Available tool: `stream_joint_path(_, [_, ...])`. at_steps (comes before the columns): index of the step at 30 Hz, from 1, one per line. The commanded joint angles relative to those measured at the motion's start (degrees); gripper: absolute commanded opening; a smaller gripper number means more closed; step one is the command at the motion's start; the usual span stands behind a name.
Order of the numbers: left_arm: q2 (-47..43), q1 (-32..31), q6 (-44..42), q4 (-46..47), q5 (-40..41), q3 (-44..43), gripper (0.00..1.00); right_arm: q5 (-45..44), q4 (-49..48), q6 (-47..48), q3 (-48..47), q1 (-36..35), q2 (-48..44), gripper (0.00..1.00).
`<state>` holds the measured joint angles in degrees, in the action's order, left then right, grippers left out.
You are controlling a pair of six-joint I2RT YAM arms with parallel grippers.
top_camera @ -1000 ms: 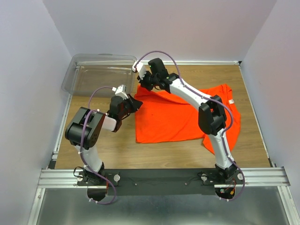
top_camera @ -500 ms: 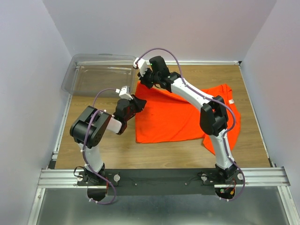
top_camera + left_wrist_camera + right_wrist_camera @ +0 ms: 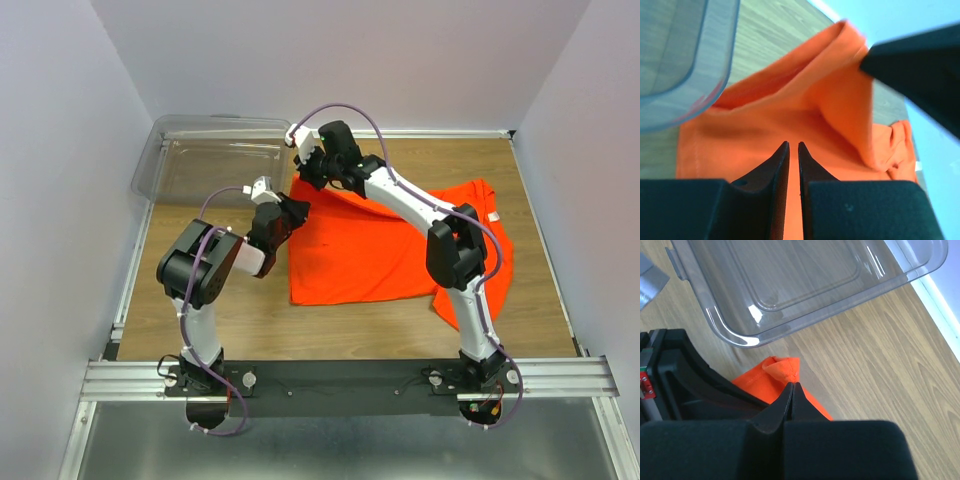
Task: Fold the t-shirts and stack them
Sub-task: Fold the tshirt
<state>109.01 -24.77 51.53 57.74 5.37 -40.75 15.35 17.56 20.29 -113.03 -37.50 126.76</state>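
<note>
A bright orange t-shirt (image 3: 390,250) lies spread on the wooden table, with a small white tag (image 3: 493,217) at its right edge. My right gripper (image 3: 305,172) is shut on the shirt's far left corner and holds it slightly raised. In the right wrist view the jaws (image 3: 791,384) pinch a hemmed orange corner (image 3: 782,371). My left gripper (image 3: 293,212) is over the shirt's left edge. In the left wrist view its fingers (image 3: 793,145) are almost together with a thin slit, nothing between them, above the orange fabric (image 3: 840,100).
A clear plastic bin (image 3: 160,150) sits at the far left of the table, close to both grippers; it also shows in the left wrist view (image 3: 685,60) and the right wrist view (image 3: 790,280). Grey walls enclose the table.
My left gripper has moved slightly forward over the shirt's left edge. My right gripper still holds the far corner and has barely moved.
</note>
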Motion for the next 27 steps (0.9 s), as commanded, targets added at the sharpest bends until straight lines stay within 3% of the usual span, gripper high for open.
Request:
stream_joint_path(1, [1.64, -0.1, 1.82, -4.01, 3.42, -3.27, 0.2, -0.41, -1.57, -1.13, 1.59, 0.23, -2.57, 0.0])
stream_joint_path(13, [2.96, -0.1, 3.58, -14.22, 5.35, -9.08, 0.16, -0.41, -1.83, -2.36, 0.89, 0.32, -2.75, 0.01])
stream_joint_path(27, [3.4, 0.17, 5.43, -18.97, 9.48, -12.33, 0.14, 0.81, -2.27, -3.51, 1.32, 0.76, -3.97, 0.01])
